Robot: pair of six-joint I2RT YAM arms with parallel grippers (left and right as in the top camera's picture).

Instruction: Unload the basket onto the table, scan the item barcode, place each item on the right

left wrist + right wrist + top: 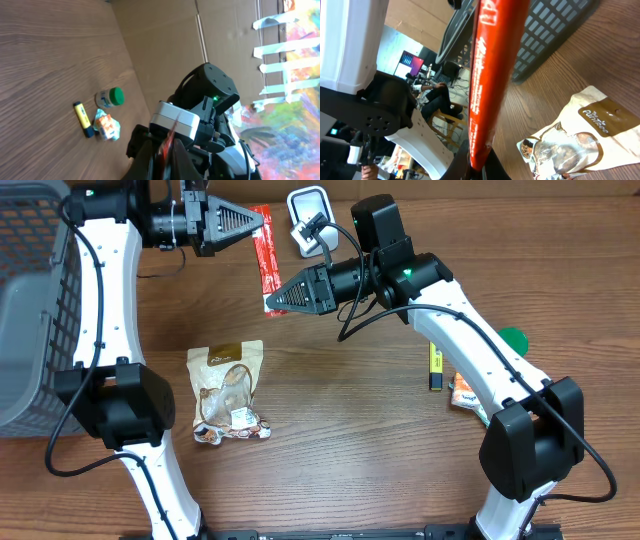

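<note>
one red packet [265,265], one snack bag [230,392]. left fingers [236,222] and right fingers [296,293] both pinch the packet's ends; its print is unreadable.

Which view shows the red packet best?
Overhead: the red packet shows nearly whole, along its length. Right wrist shows it close, with print, but cropped; left wrist shows only a red sliver.

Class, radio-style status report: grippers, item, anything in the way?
Left gripper, right gripper shut on long red plastic packet, one end each. Packet aloft beside white rounded device. Nothing blocking seen.
</note>
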